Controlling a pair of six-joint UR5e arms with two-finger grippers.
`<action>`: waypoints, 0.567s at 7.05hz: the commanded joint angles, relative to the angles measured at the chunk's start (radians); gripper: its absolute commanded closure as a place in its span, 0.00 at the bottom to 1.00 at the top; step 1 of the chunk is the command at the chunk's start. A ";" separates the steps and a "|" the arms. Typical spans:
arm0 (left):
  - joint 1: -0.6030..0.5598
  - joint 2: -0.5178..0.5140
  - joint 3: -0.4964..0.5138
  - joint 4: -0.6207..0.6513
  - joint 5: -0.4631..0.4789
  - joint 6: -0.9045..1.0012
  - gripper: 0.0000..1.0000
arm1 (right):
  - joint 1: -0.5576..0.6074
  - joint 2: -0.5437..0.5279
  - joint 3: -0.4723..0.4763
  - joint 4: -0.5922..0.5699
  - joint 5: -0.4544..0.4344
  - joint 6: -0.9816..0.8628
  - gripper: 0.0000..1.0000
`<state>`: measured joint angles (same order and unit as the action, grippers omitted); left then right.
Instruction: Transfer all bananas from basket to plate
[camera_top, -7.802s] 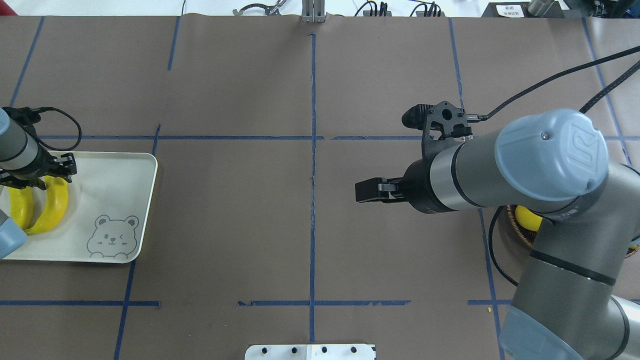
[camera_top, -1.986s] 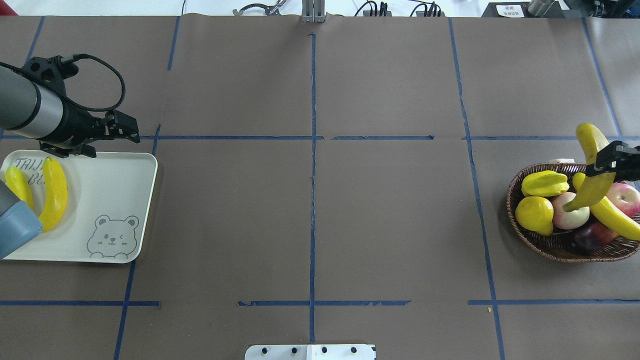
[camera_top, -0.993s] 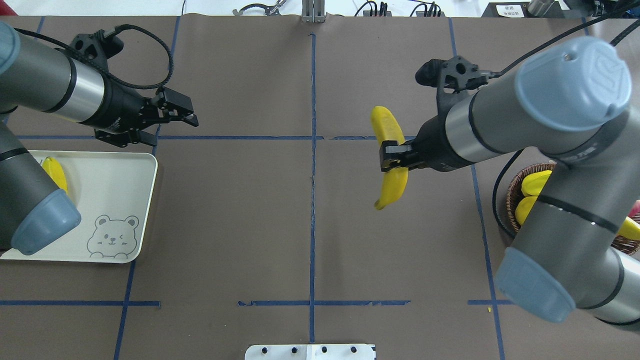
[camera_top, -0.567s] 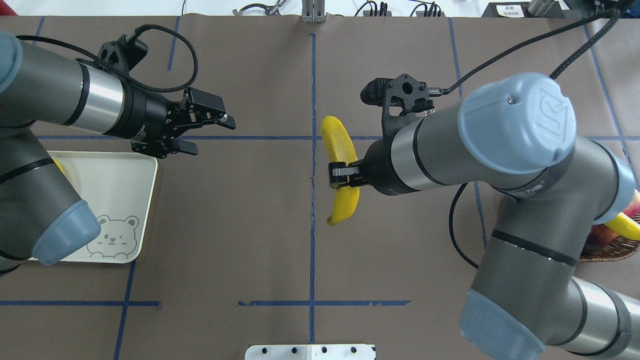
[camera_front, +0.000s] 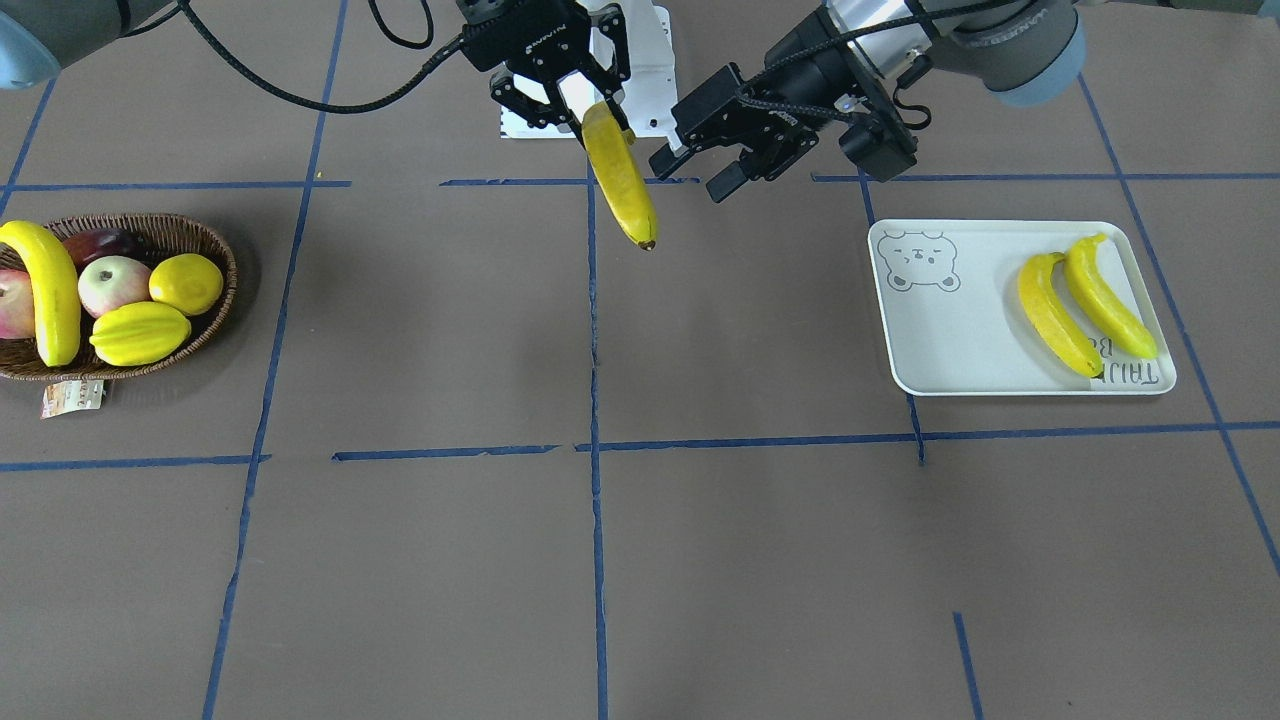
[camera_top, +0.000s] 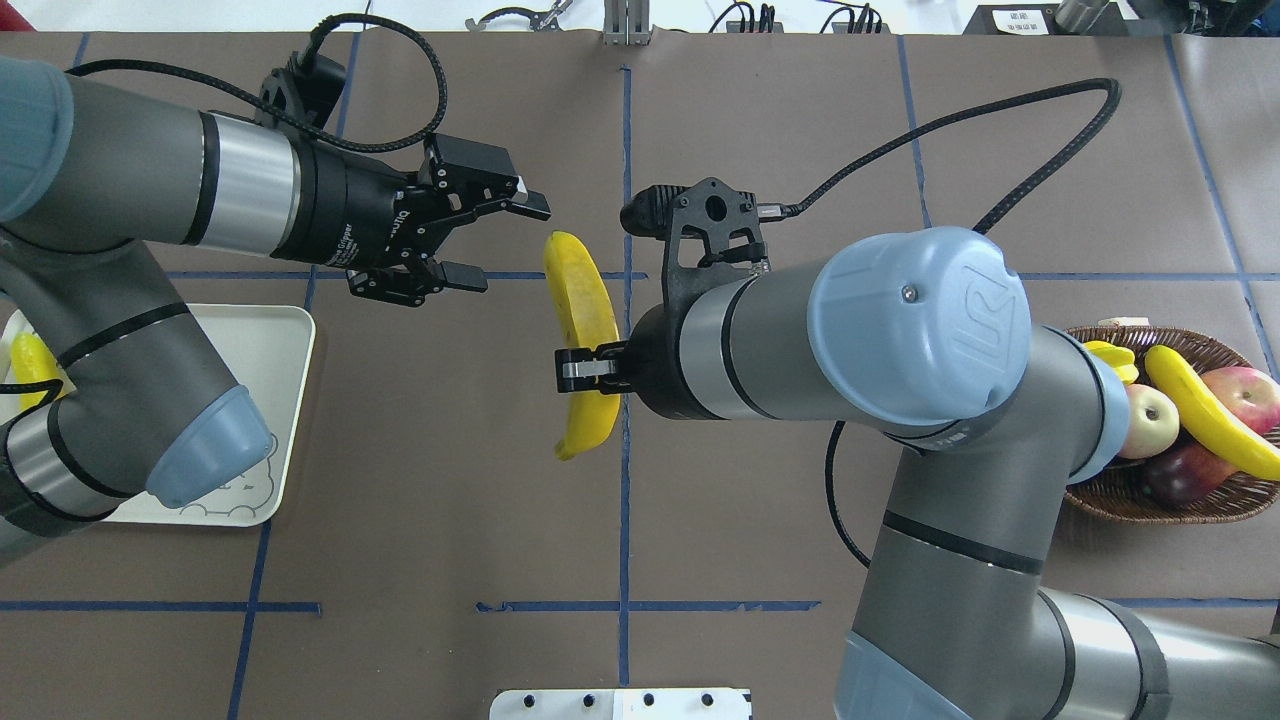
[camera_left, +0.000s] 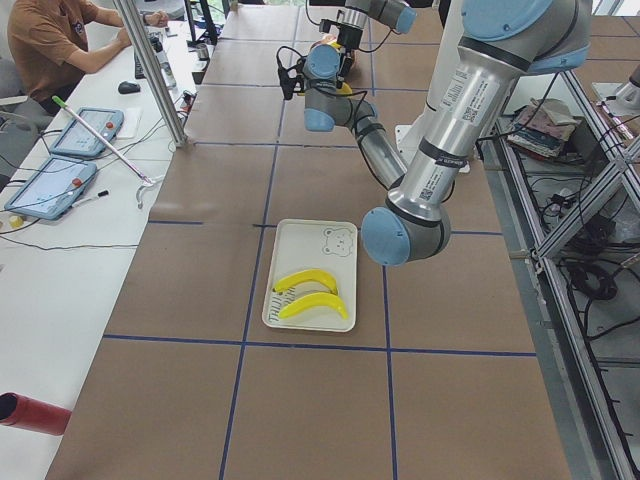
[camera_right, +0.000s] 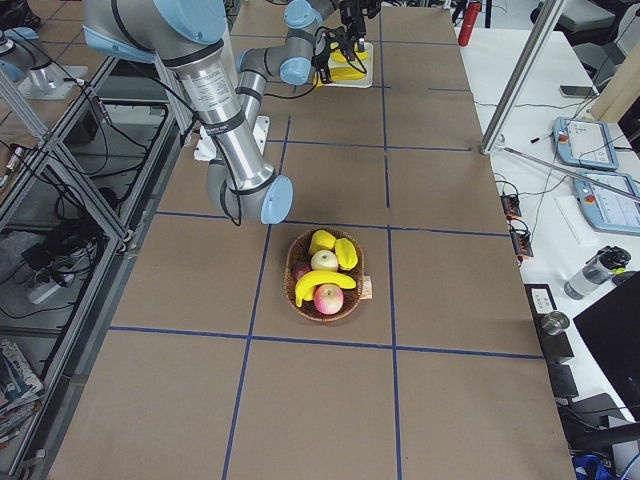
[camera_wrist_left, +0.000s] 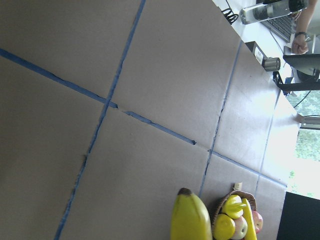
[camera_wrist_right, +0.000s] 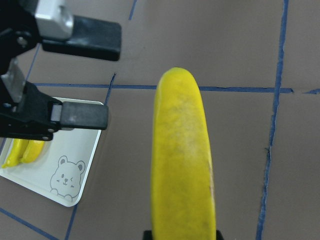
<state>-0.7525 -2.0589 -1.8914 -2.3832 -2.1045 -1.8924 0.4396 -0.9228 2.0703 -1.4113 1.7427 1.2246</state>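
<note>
Brown-papered tabletop (camera_top: 450, 480): toward its left end the plate (camera_top: 285, 340) carries two bananas (camera_front: 1055, 315); toward the right, the basket (camera_top: 1130, 505) keeps one banana (camera_top: 1200, 410). Between them, over bare paper, the right jaws clamp a fourth banana (camera_top: 583, 300). Just beyond, the left jaws stand apart, not touching it.

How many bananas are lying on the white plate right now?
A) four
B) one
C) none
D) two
D: two bananas lie side by side on the plate, while a third banana is held in the right gripper above the table.
</note>
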 joint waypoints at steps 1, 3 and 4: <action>0.028 -0.004 0.021 -0.033 0.011 -0.020 0.01 | -0.002 0.001 -0.001 0.028 -0.003 0.012 0.99; 0.068 -0.004 0.031 -0.033 0.027 -0.020 0.01 | -0.002 0.007 -0.001 0.028 -0.003 0.012 0.99; 0.087 -0.004 0.031 -0.033 0.046 -0.020 0.01 | -0.002 0.007 0.001 0.029 -0.003 0.012 0.99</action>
<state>-0.6889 -2.0631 -1.8620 -2.4157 -2.0771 -1.9123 0.4373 -0.9171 2.0700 -1.3835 1.7396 1.2363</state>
